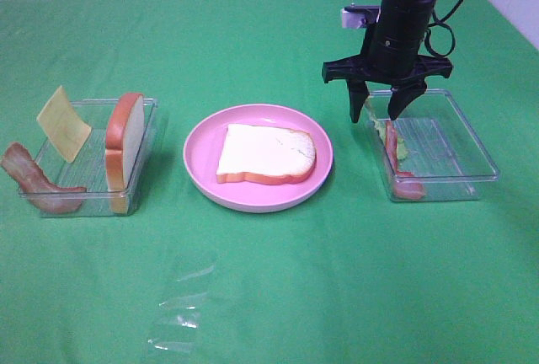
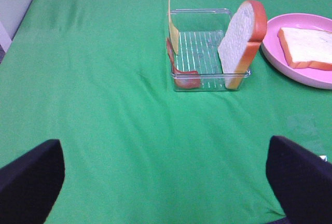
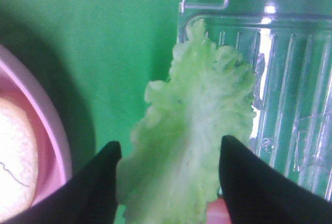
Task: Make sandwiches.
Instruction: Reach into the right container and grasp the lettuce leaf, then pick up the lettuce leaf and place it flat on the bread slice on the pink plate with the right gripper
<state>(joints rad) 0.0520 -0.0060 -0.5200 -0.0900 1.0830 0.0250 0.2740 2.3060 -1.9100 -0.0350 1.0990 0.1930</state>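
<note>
The right gripper [image 3: 168, 146] straddles the lettuce leaf [image 3: 199, 115] propped at the wall of its clear tray [image 3: 295, 37] nearest the pink plate [image 1: 202, 157] — whether the jaws grip it yet I cannot tell — and a pinch across that floppy width may buckle it, dropping it short of the bread slice [image 1: 265, 153].

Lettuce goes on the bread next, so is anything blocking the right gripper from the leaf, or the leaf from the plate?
Nothing visible. The right gripper straddles the lettuce leaf, which leans on the clear tray's wall nearest the pink plate; only bare green cloth separates tray and plate.
</note>
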